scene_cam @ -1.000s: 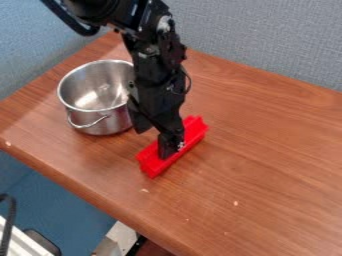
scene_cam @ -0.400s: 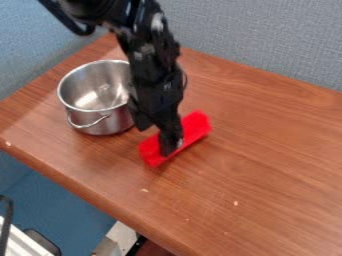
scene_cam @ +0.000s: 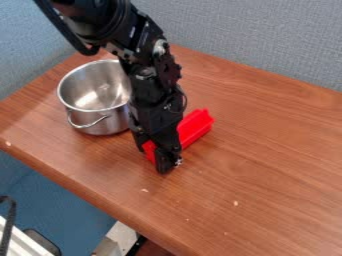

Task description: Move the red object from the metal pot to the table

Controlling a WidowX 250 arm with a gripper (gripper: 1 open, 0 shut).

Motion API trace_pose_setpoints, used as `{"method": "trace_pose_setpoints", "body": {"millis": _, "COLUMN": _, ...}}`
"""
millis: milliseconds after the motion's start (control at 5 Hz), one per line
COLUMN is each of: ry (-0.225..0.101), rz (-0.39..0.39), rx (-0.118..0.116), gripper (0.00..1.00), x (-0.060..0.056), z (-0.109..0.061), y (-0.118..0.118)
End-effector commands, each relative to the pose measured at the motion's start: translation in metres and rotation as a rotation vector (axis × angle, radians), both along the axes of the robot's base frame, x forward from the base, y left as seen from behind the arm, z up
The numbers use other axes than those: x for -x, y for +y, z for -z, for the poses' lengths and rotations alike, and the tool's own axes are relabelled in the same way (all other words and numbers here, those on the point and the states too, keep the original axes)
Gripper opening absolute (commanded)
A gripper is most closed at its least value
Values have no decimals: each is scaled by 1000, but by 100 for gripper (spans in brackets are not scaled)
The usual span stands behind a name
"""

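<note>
The gripper (scene_cam: 166, 157) has sunk lower over the red object (scene_cam: 194, 126), whose near end it now hides.

The reddish-brown table (scene_cam: 254, 140) bears the metal pot (scene_cam: 94, 95) and, beside it, the red object (scene_cam: 194, 127).

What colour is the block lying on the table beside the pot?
Bright red, plain with no pattern; the single camera view shows it, partly covered by the end effector.

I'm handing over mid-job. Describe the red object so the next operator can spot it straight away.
Start at the wooden table and find the shiny metal pot near its left side. Just right of the pot stands the black gripper, pointing down. The red object lies on the wood under it: a bright red bar, the only red thing there.
</note>
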State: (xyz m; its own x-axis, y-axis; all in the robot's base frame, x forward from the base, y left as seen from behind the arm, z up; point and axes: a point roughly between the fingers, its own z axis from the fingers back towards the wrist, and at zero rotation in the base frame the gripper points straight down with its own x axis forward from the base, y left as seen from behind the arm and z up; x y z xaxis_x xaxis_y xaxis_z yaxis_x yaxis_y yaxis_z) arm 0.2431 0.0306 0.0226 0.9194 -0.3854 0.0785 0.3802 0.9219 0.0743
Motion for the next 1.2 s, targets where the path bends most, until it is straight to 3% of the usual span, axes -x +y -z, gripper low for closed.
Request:
{"method": "trace_pose_setpoints", "body": {"millis": 0, "ry": -20, "rz": 49, "rx": 6, "gripper": 0, "x": 5, "z": -9, "y": -1}}
{"method": "trace_pose_setpoints", "body": {"millis": 200, "ry": -10, "rz": 97, "rx": 10, "gripper": 100, "x": 14, "z": -15, "y": -12}}
{"method": "trace_pose_setpoints", "body": {"millis": 600, "ry": -19, "rz": 188, "rx": 10, "gripper": 100, "x": 23, "z": -28, "y": -29}}
{"method": "trace_pose_setpoints", "body": {"millis": 1000, "ry": -22, "rz": 102, "rx": 0, "gripper": 100, "x": 12, "z": -18, "y": -17}}
